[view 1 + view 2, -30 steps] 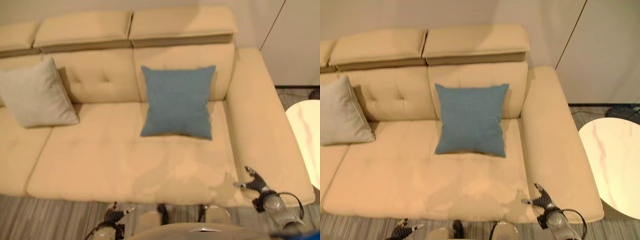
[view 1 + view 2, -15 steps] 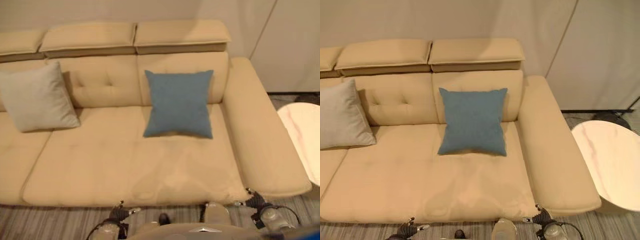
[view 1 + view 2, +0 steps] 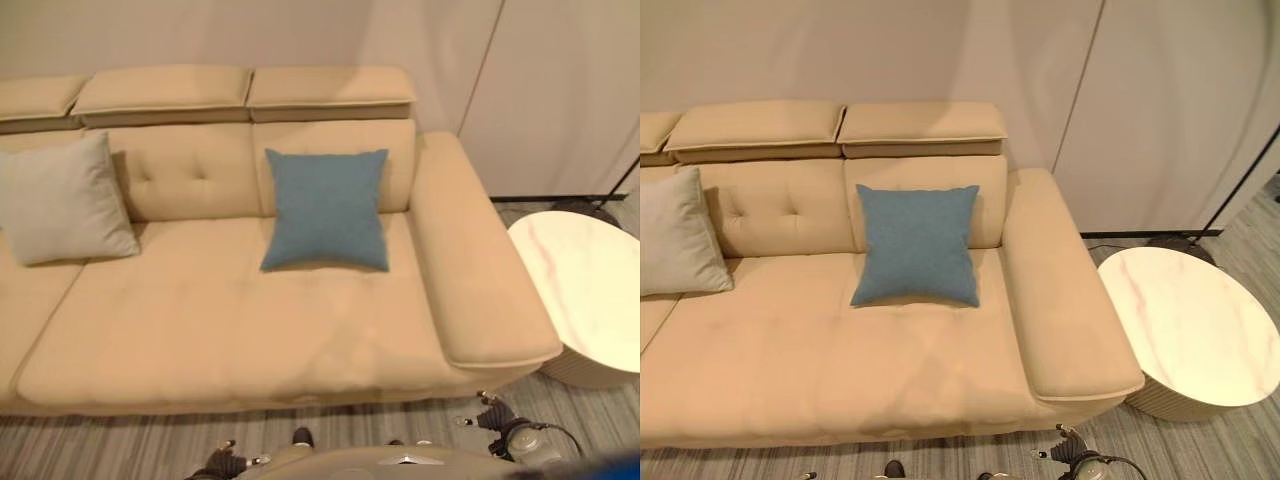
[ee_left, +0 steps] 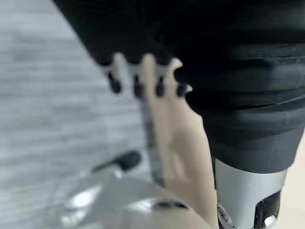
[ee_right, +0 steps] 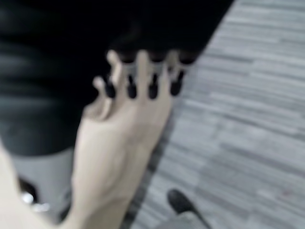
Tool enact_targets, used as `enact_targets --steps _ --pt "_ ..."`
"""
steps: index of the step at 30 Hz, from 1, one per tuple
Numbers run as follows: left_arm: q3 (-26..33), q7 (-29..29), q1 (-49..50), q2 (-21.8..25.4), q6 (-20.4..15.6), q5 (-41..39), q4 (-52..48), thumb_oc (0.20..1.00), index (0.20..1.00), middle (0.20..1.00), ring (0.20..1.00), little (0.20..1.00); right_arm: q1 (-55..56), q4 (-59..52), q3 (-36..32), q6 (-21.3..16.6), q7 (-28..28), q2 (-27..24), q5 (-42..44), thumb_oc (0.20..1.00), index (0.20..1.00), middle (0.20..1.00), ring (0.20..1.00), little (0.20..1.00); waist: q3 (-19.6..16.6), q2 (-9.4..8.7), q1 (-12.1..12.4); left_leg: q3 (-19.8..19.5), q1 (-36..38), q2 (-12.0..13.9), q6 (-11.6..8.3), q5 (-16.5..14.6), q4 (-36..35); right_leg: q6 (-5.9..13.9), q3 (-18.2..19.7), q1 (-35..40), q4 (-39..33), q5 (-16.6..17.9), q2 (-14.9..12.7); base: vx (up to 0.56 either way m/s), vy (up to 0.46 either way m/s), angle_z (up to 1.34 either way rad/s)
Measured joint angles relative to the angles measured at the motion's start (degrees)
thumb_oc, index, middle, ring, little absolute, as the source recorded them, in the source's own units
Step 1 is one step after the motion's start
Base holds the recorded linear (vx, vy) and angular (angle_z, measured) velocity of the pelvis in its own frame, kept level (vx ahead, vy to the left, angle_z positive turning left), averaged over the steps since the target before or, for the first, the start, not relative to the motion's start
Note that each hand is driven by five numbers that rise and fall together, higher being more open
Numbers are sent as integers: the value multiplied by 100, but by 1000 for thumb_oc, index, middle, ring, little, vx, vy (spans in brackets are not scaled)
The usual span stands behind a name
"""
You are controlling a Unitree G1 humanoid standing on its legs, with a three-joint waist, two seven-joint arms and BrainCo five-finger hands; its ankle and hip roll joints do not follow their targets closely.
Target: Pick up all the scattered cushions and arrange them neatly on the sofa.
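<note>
Beige sofa (image 3: pixel 230 330) spans the head views, backrest at 12 o'clock, armrest toward 3 o'clock. Blue cushion (image 3: pixel 327 209) stands upright on the seat, leaning on the backrest, roughly centre-right. Grey cushion (image 3: pixel 62 200) leans on the backrest at 9 o'clock, well apart from the blue one, tilted slightly. Round white marble-top table (image 3: pixel 1187 325) stands on the striped grey floor (image 3: pixel 1230 440) at 3 o'clock, just beside the sofa armrest. Left hand (image 3: pixel 226 464) sits low at 6 o'clock over the floor in front of the sofa edge; in its wrist view the fingers (image 4: pixel 136 86) hang straight and spread apart, nothing in them, sofa front and floor past them. Right hand (image 3: pixel 492 418) is at 5 o'clock, below the armrest corner, over the floor, touching nothing; in its wrist view the fingers (image 5: pixel 143 76) are straight, side by side with small gaps, empty, floor and sofa edge beyond. Both cushions rest on the sofa, neither hand near them.
</note>
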Motion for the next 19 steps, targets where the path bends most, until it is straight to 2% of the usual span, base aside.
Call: enact_targets --steps 1,4,5,6,7,9,10,11,12,13,15,19 --pt "-42 -1 -61 -2 -1 1 0 1000 1000 1000 1000 1000 63 6 21 5 3 0 1 1000 1000 1000 1000 1000 -11 -38 -6 -12 -44 11 -24 -9 49 -6 -37 -6 -15 0 0 -234 -167 32" --pt "-207 1 -322 -13 -62 0 -13 1000 1000 1000 1000 1000 98 49 40 -1 -4 53 98 1000 1000 1000 1000 1000 17 -154 -107 -242 -451 -75 -280 347 300 -73 -65 -187 11 -3 -65 -191 -75 30" --pt "-242 0 -393 -9 -51 2 21 1000 1000 1000 1000 1000 32 121 41 0 -4 59 99 1000 1000 1000 1000 1000 86 -247 -107 -365 -483 -168 -422 580 239 -142 -75 -204 -37 38 -161 -91 -9 5" --pt "-270 -3 -408 -13 -53 2 8 1000 1000 1000 1000 1000 38 141 40 4 -8 41 100 1000 1000 1000 1000 1000 95 -308 -135 -424 -470 -245 -480 618 237 -261 -79 -203 -92 105 -246 -116 8 -6" --pt "-268 0 -380 -27 -51 1 10 1000 1000 1000 1000 1000 27 152 39 4 -9 23 100 1000 1000 1000 1000 1000 123 -359 -119 -457 -448 -326 -405 470 355 -365 -77 -171 -131 170 -310 -30 40 -10" --pt "-264 1 -337 -66 -52 -1 9 1000 1000 1000 1000 1000 84 165 37 1 -19 -44 100 1000 1000 1000 1000 1000 94 -190 -184 -407 -340 -415 -240 181 432 -269 -104 -47 -270 251 -301 -9 72 3" --pt "-264 1 -337 -68 -52 -1 9 1000 1000 1000 1000 1000 88 170 37 1 -19 -46 100 1000 1000 1000 1000 1000 91 -182 -187 -399 -335 -414 -238 174 421 -267 -107 -39 -273 252 -298 10 48 19" --pt "-249 1 -274 -115 -53 1 18 1000 1000 1000 1000 1000 114 308 12 8 -16 -49 92 1000 1000 1000 1000 1000 62 42 -279 -239 -100 -377 -132 106 -55 -182 -185 101 -394 304 -201 17 51 14" --pt "-252 4 -248 -128 -49 1 21 1000 1000 1000 1000 1000 157 444 17 28 -8 14 91 1000 1000 1000 1000 1000 -21 156 -293 -166 121 -349 140 61 -456 -139 -170 115 -403 304 -154 24 51 11" --pt "-242 3 -237 -115 -48 1 18 1000 1000 1000 1000 1000 181 448 15 25 -4 58 81 1000 1000 1000 1000 1000 -38 165 -295 -151 140 -390 183 33 -455 -82 -135 124 -410 313 -187 35 60 -11" --pt "-139 2 -117 -89 -45 -4 18 1000 1000 1000 1000 1000 214 422 14 28 2 92 45 1000 1000 1000 1000 1000 -20 37 -296 -117 253 -544 289 -36 -465 43 -42 236 -466 379 -296 11 38 -11" --pt "-26 4 -57 -28 -42 -5 21 1000 1000 1000 1000 1000 232 308 3 26 0 99 46 1000 1000 1000 1000 1000 -84 -35 -286 -66 315 -588 305 -49 -504 113 -24 273 -500 367 -340 -7 2 -1"
